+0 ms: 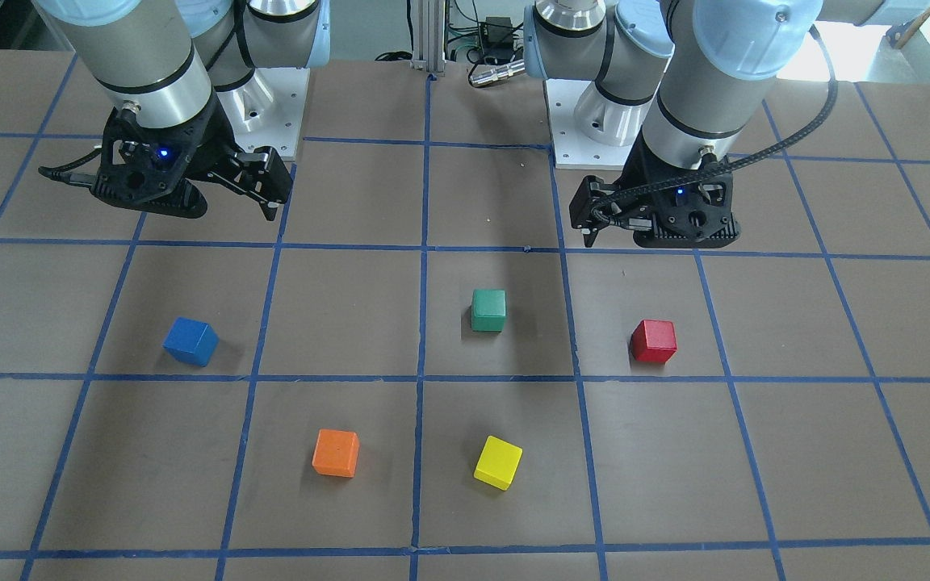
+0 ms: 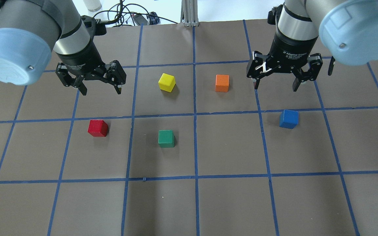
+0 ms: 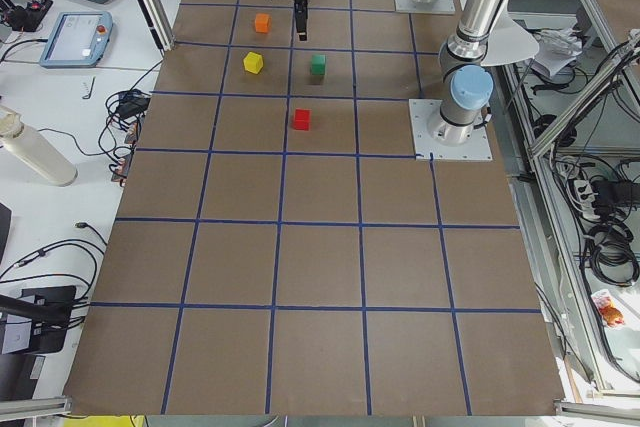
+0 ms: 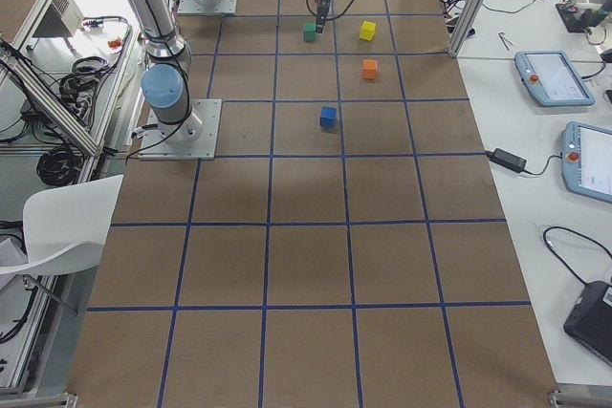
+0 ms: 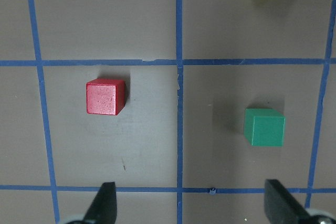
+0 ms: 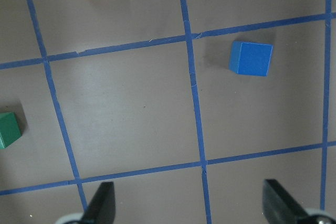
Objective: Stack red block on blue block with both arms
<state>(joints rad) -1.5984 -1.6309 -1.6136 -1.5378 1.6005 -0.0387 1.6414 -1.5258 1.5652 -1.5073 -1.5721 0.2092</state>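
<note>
- Toward the tabletop's left edge, the red block is seen lying flat on the surface, with nothing touching it.
- Toward the right edge, the blue block is found well apart from the red one, and nothing is stacked on it.
- The left gripper is held above the tabletop near the red block, on its far side, with the jaws spread wide and nothing between them.
- The right gripper is likewise held near the blue block, spread and empty.
- No step is judged done: the grasp, the carry across and the placing are all left.
- The green block, orange block and yellow block lie between the two and are not needed.
</note>
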